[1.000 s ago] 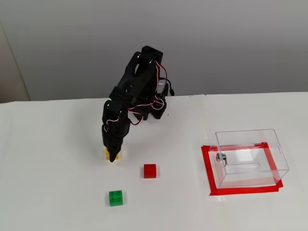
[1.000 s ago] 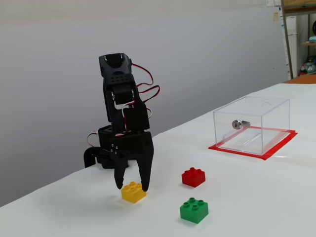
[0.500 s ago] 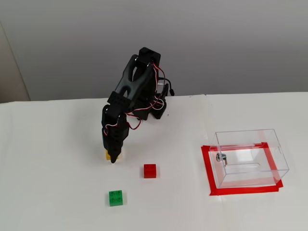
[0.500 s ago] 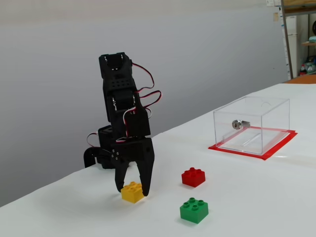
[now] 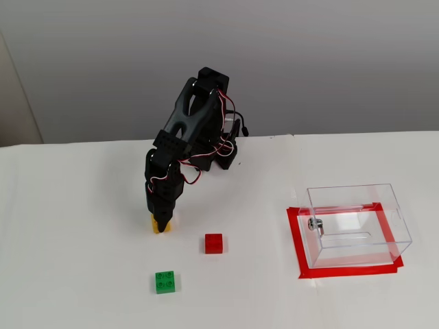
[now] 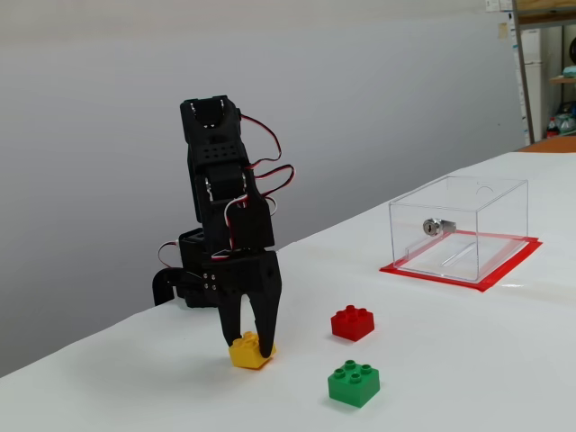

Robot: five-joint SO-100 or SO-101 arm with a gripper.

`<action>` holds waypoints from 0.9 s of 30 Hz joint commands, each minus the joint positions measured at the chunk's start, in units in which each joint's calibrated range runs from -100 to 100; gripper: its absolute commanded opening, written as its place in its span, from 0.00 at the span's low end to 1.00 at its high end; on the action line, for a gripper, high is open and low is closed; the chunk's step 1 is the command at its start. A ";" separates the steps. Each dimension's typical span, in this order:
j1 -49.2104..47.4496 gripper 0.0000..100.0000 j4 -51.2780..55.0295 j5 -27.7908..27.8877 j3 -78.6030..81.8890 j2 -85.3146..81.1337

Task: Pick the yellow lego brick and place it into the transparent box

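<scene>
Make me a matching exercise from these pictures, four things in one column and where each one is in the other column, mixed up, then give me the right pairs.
Things:
1. yellow brick
2. red brick
3. green brick
4. clear box

Places:
A. on the red tape outline
B. between the fingers of the pincer
C. nearest the camera in both fixed views, alone on the table
D. free on the table between the yellow brick and the clear box

Pairs: 1-B, 2-D, 3-C, 4-A
</scene>
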 commanded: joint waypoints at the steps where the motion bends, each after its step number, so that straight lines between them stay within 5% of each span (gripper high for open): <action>1: -0.06 0.11 -0.21 0.23 -1.46 -0.72; 21: -23.57 0.10 3.36 0.38 -12.49 -24.90; 27: -37.76 0.10 3.36 7.43 -16.28 -29.40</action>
